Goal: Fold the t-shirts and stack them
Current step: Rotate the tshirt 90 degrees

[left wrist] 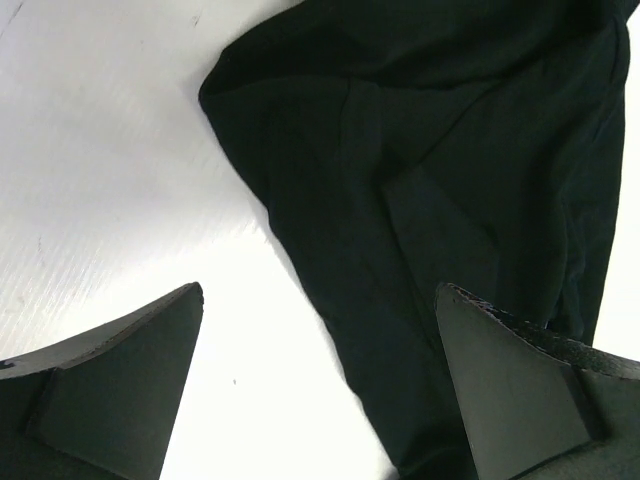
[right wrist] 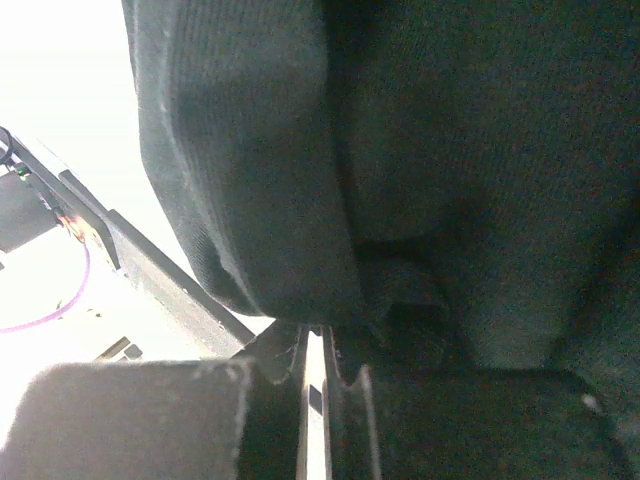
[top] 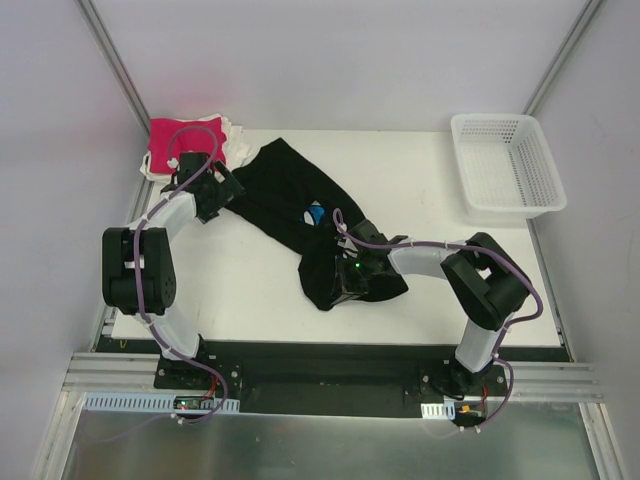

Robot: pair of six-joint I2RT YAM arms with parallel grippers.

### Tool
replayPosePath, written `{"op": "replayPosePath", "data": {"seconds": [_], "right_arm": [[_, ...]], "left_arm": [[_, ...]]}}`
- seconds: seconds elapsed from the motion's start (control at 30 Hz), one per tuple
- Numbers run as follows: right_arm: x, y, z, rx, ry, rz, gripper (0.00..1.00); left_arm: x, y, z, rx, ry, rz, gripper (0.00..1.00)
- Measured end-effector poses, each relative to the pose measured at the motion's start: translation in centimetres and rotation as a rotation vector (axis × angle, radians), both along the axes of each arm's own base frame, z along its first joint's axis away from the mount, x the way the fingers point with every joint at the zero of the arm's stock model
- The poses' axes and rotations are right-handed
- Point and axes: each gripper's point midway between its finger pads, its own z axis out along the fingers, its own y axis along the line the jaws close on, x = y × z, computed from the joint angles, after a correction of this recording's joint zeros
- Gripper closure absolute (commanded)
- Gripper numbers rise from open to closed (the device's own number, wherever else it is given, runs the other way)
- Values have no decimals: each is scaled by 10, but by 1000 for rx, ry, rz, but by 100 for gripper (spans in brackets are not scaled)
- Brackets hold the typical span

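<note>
A large black t-shirt (top: 290,205) lies crumpled in a diagonal band across the table, with a bit of its blue print (top: 315,213) showing. My left gripper (top: 213,193) hovers open at the shirt's far left end. In the left wrist view the left gripper (left wrist: 320,291) straddles the black cloth's edge (left wrist: 420,180), one finger over bare table and the other over cloth. My right gripper (top: 347,274) is shut on the shirt's near end. Up close, dark fabric (right wrist: 400,160) bunches right at the closed tips of the right gripper (right wrist: 316,335). A magenta-pink t-shirt (top: 178,139) lies folded on white ones (top: 236,141) at the far left corner.
A white plastic mesh basket (top: 506,166) stands at the far right of the table. The white table top (top: 240,290) shows between the arms. Metal frame posts (top: 115,60) rise at the back corners.
</note>
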Motion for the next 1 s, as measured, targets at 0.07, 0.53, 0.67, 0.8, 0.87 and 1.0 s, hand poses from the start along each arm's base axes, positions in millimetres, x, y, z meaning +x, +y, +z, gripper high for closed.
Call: {"op": "replayPosePath", "data": {"seconds": [0.07, 0.53, 0.67, 0.8, 0.87, 1.0], "right_arm": [[0, 0, 0, 0, 1, -1, 100], [0, 2, 1, 1, 10, -14, 99], [-4, 4, 1, 1, 11, -3, 99], [-9, 7, 1, 1, 10, 15, 100], [-12, 8, 1, 0, 9, 27, 99], [-20, 10, 0, -5, 10, 53, 100]], "left_arm": [[6, 0, -1, 0, 4, 4, 1], [33, -7, -46, -36, 94, -2, 1], [47, -17, -44, -40, 74, -27, 2], [62, -30, -45, -52, 59, -58, 2], [70, -34, -44, -58, 49, -69, 2], [88, -43, -42, -73, 29, -95, 2]]}}
